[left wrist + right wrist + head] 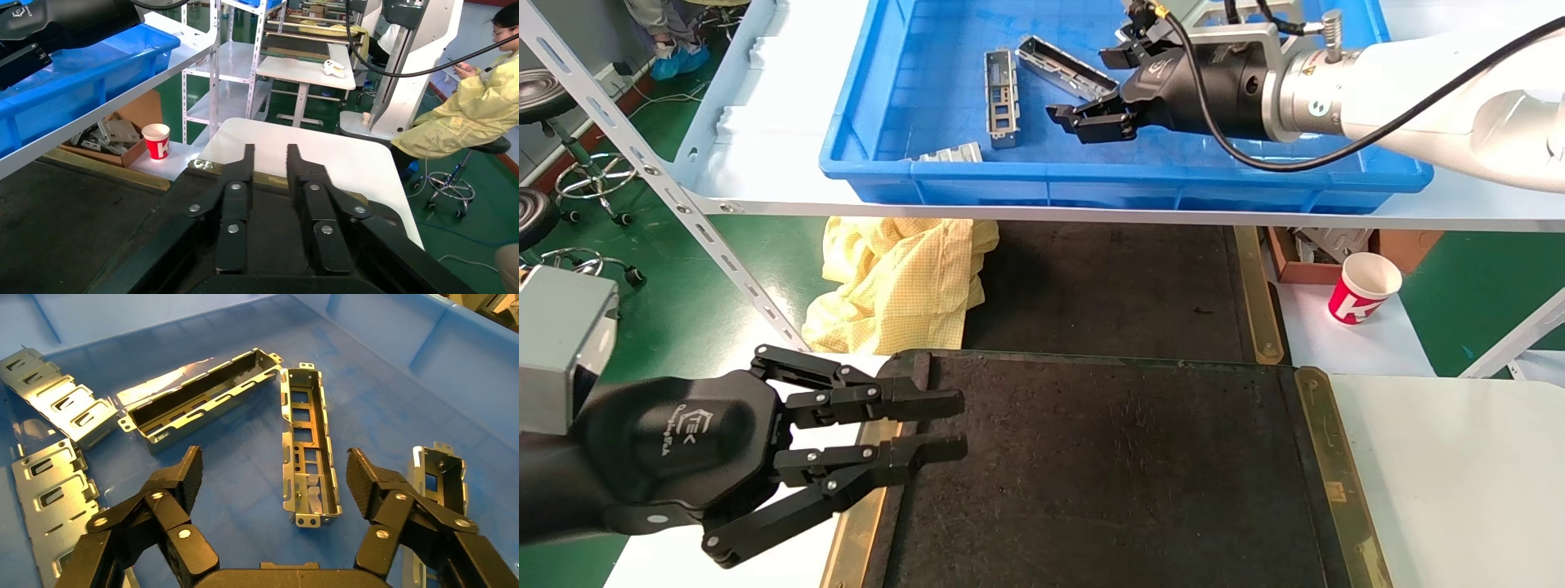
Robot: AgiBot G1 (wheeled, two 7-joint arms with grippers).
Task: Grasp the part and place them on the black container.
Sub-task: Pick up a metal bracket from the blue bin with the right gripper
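Note:
Several silver channel-shaped parts lie in a blue bin [928, 49] on the shelf. In the head view one part [1001, 98] lies lengthwise, another [1065, 69] lies slanted beside it, and a third [950, 153] is by the bin's front wall. My right gripper [1087, 86] is open inside the bin. In the right wrist view it [275, 459] hovers over one part [309, 447], which lies between its spread fingers untouched. The black container [1107, 457] lies below with nothing on it. My left gripper [962, 425] is open and empty over its left edge.
More parts lie around in the right wrist view: a long one [196, 398], flat ones [61, 398] and one [437, 478] beside a finger. A yellow garment [903, 278], a red-white paper cup [1365, 287] and a cardboard box [1303, 245] sit under the shelf. A seated person [477, 104] is beyond the white table [1459, 457].

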